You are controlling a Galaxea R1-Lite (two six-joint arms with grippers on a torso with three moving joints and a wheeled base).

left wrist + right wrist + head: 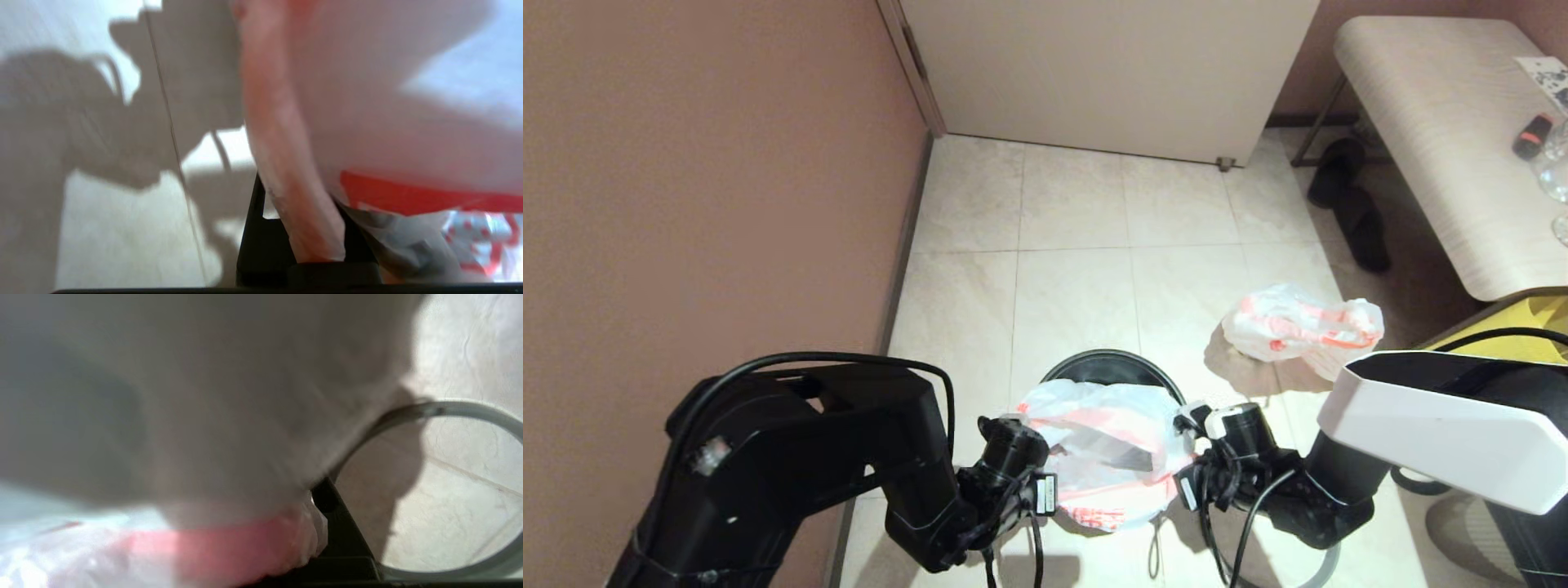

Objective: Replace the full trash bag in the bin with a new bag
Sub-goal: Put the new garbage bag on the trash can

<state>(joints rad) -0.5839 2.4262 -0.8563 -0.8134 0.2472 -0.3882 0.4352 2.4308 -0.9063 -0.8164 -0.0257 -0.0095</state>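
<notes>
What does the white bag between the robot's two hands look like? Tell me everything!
The new bag is thin, see-through white plastic with an orange-pink band and red print. It hangs limp and stretched open over the black bin, whose far rim shows behind it. The left gripper and right gripper each pinch one side of its mouth.

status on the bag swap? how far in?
Done: the bulging white full trash bag with orange-red print lies on the floor tiles, out of the round black bin. In hand: the left gripper and right gripper hold the limp translucent new bag spread between them above the bin. Left: lining the bin and fitting the thin grey hoop.
</notes>
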